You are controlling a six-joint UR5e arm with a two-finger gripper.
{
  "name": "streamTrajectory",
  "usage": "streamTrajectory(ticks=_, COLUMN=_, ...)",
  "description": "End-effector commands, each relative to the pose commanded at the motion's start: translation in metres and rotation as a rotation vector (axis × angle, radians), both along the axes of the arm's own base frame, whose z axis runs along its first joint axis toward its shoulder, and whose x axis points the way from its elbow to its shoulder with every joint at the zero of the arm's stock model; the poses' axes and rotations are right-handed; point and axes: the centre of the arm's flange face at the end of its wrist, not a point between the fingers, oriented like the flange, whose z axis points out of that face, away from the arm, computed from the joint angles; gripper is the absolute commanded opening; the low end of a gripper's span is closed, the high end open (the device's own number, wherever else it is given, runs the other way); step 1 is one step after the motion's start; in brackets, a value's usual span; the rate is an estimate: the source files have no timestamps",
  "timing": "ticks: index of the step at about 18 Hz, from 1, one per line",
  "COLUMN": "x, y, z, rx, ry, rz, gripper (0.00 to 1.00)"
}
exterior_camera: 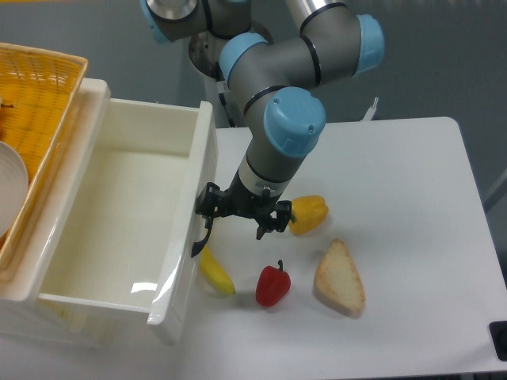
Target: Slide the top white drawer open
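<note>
The top white drawer (187, 229) stands pulled far out of the cream cabinet, its deep tray empty. Its curved black handle (201, 240) hangs on the front panel, facing the table. My gripper (236, 221) hovers right in front of that panel with its fingers spread open. One fingertip (209, 210) sits right at the top of the handle, and whether they touch cannot be told. The other fingertip (262, 229) is over bare table. Nothing is clamped between the fingers.
A banana (215, 273) lies just below the handle, a red pepper (272, 286) and a slice of bread (339, 279) to its right, and a yellow pepper (309, 214) beside my gripper. A yellow wicker basket (40, 87) holding a white bowl (9, 186) tops the cabinet.
</note>
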Motion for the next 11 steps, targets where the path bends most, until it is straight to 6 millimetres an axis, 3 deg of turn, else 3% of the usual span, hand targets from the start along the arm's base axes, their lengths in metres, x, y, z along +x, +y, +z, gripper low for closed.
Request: streamTrajectory(ticks=11, x=-0.018, y=-0.012, z=0.016, rx=0.045, ry=0.023, rz=0.020, gripper=1.00)
